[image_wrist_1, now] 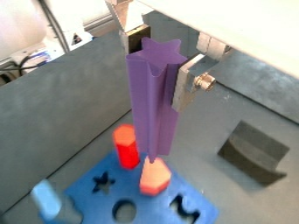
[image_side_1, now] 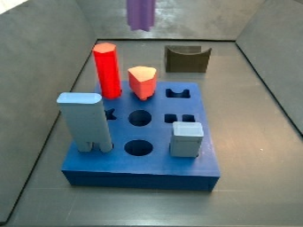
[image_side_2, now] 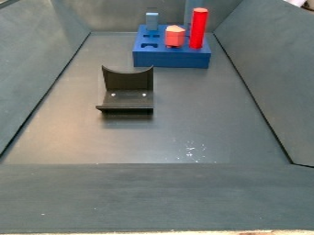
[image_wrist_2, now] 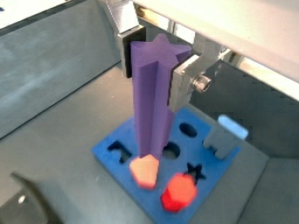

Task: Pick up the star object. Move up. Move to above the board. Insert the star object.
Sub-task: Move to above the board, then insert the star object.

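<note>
My gripper (image_wrist_1: 160,74) is shut on the star object (image_wrist_1: 152,105), a tall purple prism, near its top end. The silver fingers (image_wrist_2: 184,83) press it from both sides, and it hangs upright. Below it lies the board (image_wrist_1: 87,188), a thick blue slab with cut-out holes, also in the other wrist view (image_wrist_2: 228,171). A star-shaped hole (image_wrist_1: 103,184) shows in its top. In a side view only the star object's lower end (image_side_1: 140,12) shows, high above the board's (image_side_1: 142,173) far side. The gripper is out of both side views.
On the board stand a red peg (image_side_1: 106,69), an orange piece (image_side_1: 142,82), a tall pale blue block (image_side_1: 85,120) and a small pale blue cube (image_side_1: 187,138). A dark grey notched block (image_side_1: 186,58) sits on the floor beyond it. Grey walls enclose the floor.
</note>
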